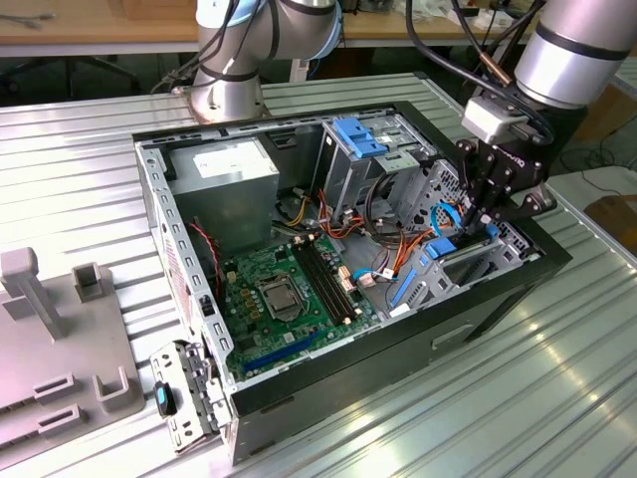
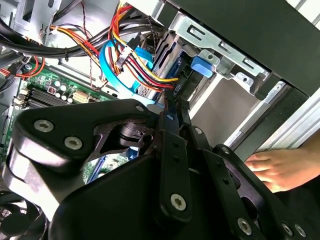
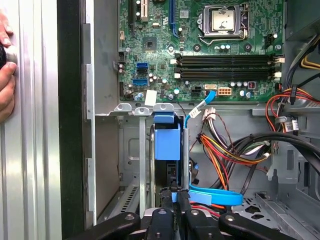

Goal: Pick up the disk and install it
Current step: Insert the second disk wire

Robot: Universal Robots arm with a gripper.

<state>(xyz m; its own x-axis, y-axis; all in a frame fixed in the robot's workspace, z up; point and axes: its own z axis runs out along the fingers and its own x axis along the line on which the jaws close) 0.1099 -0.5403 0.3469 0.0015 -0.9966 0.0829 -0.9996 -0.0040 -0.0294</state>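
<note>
The disk, a dark body in bright blue rails, stands on edge in a narrow drive bay at the front end of the open computer case. My gripper reaches down onto the disk's near end, fingers drawn close together and shut on its edge. In the exterior view the gripper hangs over the case's corner on the exterior view's right, with the disk's blue rail just under it. In the second wrist view the fingertips meet beside a blue piece.
A person's hand rests at the ribbed metal table, also in the second wrist view. Bundled cables and a blue flat cable lie close beside the bay. Motherboard, power supply and a blue-latched cage fill the case.
</note>
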